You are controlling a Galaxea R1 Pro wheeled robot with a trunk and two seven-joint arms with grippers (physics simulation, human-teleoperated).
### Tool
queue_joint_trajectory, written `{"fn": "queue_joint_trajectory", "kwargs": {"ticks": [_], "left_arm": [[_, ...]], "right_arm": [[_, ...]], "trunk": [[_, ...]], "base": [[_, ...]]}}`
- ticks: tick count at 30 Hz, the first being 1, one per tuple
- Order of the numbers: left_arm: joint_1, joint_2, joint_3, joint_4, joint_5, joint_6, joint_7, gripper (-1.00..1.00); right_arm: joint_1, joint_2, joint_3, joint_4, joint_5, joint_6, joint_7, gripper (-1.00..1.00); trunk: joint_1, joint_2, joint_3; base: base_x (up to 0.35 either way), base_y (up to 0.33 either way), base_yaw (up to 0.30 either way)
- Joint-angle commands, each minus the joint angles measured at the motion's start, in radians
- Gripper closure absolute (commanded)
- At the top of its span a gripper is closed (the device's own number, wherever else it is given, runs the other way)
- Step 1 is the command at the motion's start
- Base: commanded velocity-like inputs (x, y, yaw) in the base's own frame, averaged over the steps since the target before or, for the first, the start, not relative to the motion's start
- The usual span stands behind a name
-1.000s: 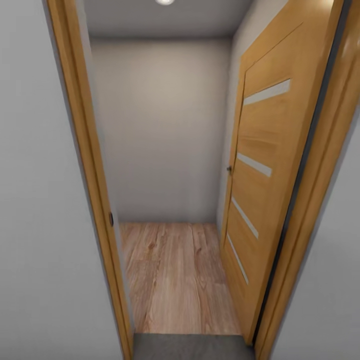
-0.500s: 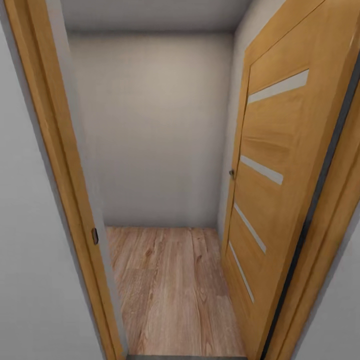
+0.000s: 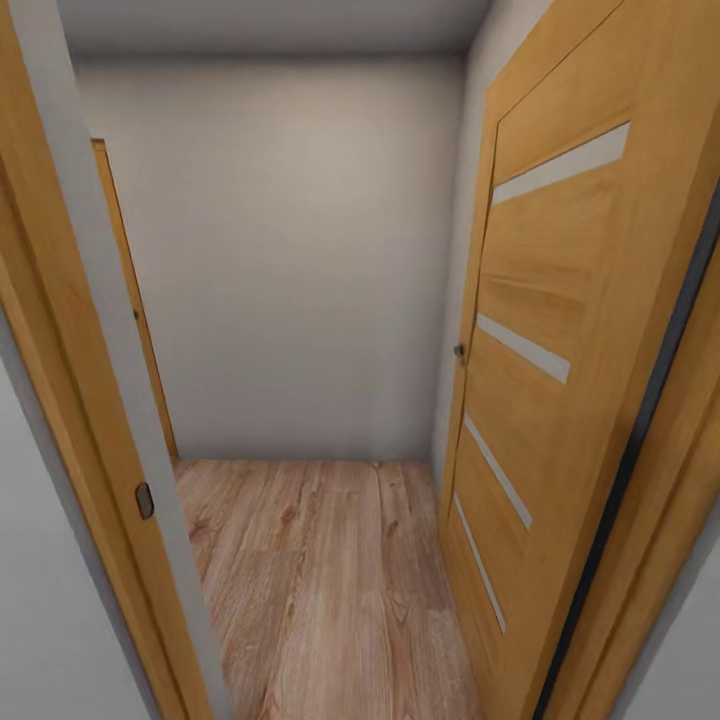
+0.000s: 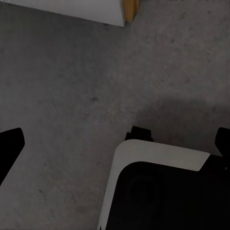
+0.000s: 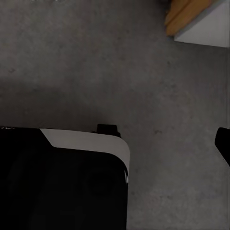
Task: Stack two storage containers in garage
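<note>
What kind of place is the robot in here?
Probably a doorway into a small hallway of a home: an open wooden door, wood-plank floor ahead, and grey concrete floor under the robot.

A doorway opens ahead: the door frame stands near left, and the open door swings along the right. Between them, a plank floor runs to the far wall.
</note>
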Motion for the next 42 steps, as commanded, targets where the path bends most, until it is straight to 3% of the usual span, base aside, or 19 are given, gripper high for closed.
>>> {"fn": "queue_joint_trajectory", "kwargs": {"ticks": [1, 12, 27, 42], "left_arm": [[-0.001, 0.0, 0.0, 0.001, 0.006, -0.004, 0.0, -1.0], [-0.001, 0.001, 0.0, 0.001, 0.006, -0.006, 0.001, -1.0], [-0.001, 0.001, 0.0, 0.001, 0.006, -0.003, 0.001, -1.0], [-0.001, 0.0, 0.0, 0.001, 0.006, -0.003, 0.001, -1.0]], "right_arm": [[-0.001, 0.001, 0.008, 0.003, -0.007, -0.005, -0.002, -1.0], [-0.001, 0.0, 0.008, 0.003, -0.007, -0.007, -0.001, -1.0], [-0.001, 0.002, 0.008, 0.003, -0.007, -0.007, -0.001, -1.0], [-0.001, 0.002, 0.008, 0.003, -0.007, -0.007, -0.001, -1.0]], "trunk": [[0.0, -0.001, -0.001], [0.0, -0.001, -0.001], [0.0, -0.001, -0.001], [0.0, -0.001, -0.001]], "base": [[0.014, -0.007, 0.0], [0.042, -0.001, 0.0], [0.306, 0.0, 0.115], [0.316, -0.01, 0.011]]}}
